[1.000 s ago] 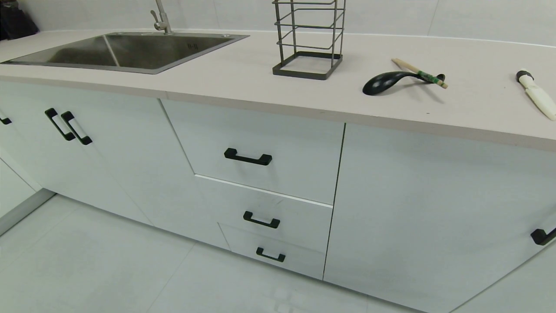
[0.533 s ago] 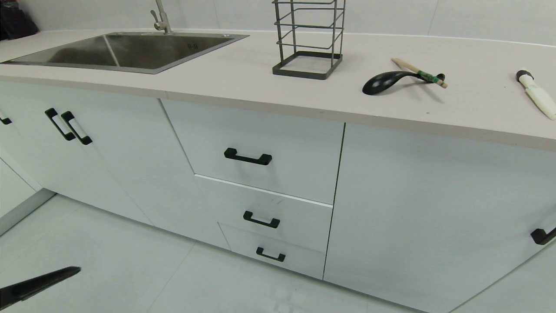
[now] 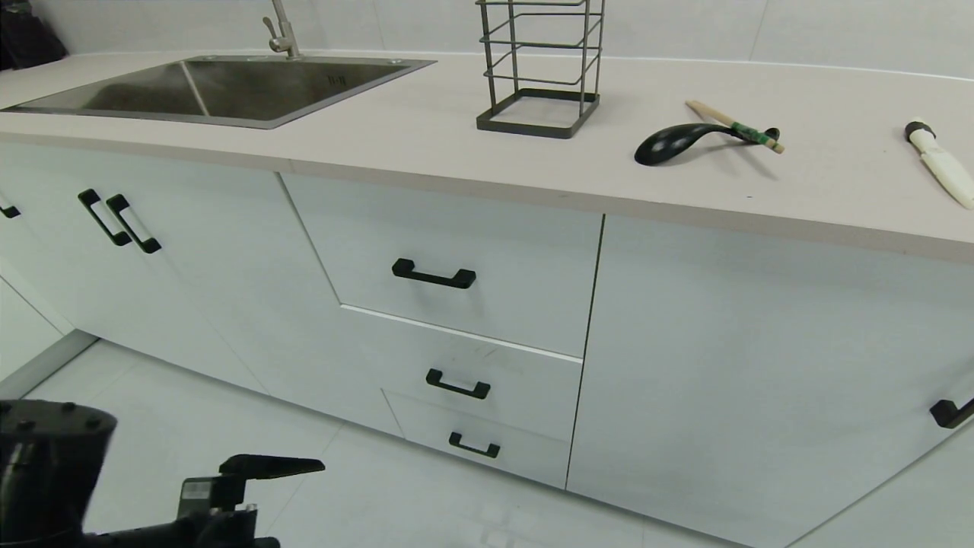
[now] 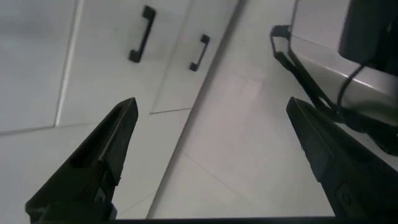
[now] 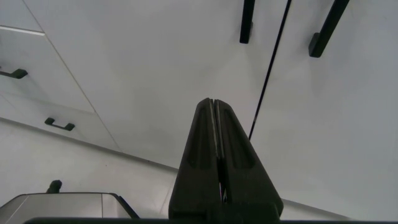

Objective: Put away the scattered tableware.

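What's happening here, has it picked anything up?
Nothing is picked up. The tableware lies on the counter: a black spoon with wooden chopsticks resting across its handle, and a white utensil off to the right. A wire rack stands to their left, next to the sink. The left claw is open and low, near the floor in front of the cabinets. The right claw is shut and points at the cabinet doors.

You see: black spoon [image 3: 670,143]; tan chopsticks [image 3: 734,126], green band; cream utensil [image 3: 940,161], black cap; dark grey wire rack [image 3: 542,68]; pale beige surface [image 3: 426,144]; white cabinets [image 3: 761,342], black handles [image 3: 434,275].
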